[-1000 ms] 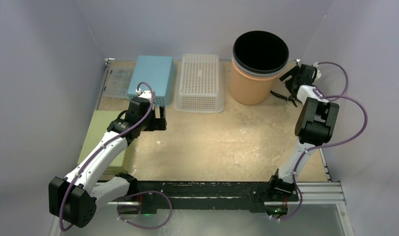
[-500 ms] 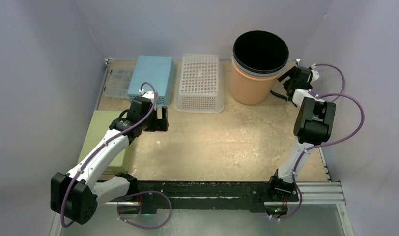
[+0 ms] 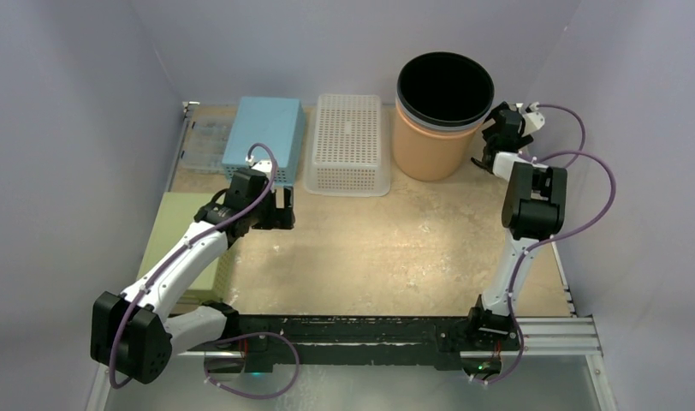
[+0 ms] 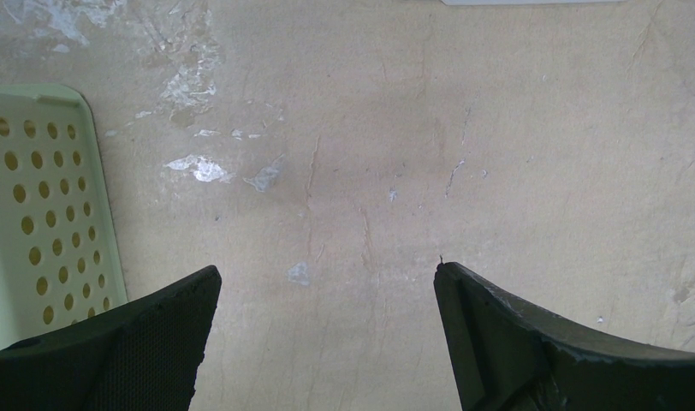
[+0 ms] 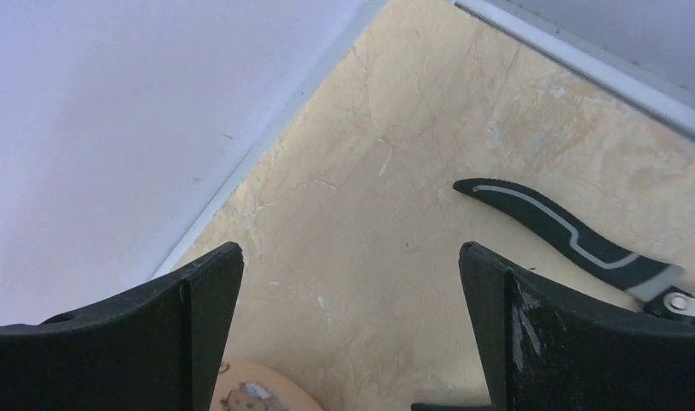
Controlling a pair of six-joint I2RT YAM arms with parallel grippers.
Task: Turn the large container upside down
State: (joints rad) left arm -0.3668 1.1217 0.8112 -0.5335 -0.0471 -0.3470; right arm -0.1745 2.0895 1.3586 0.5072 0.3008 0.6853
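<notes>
Here the large orange container [image 3: 431, 141] stands upright at the back right of the table [image 3: 387, 248], its black-lined mouth facing up, just beside a white perforated basket [image 3: 350, 141]. The right gripper [image 3: 501, 137] hangs close against the container's right side near the rim, with its fingers spread wide; whether they touch the wall cannot be told. In the right wrist view a sliver of orange shows at the bottom edge, and a black tool handle [image 5: 567, 229] with a pale stripe lies on the table. The left gripper [image 3: 280, 210] hovers well apart over bare tabletop, its jaws also spread and holding nothing, next to a green perforated tray [image 4: 36, 205]. A blue box [image 3: 267, 128] sits left of the basket.
</notes>
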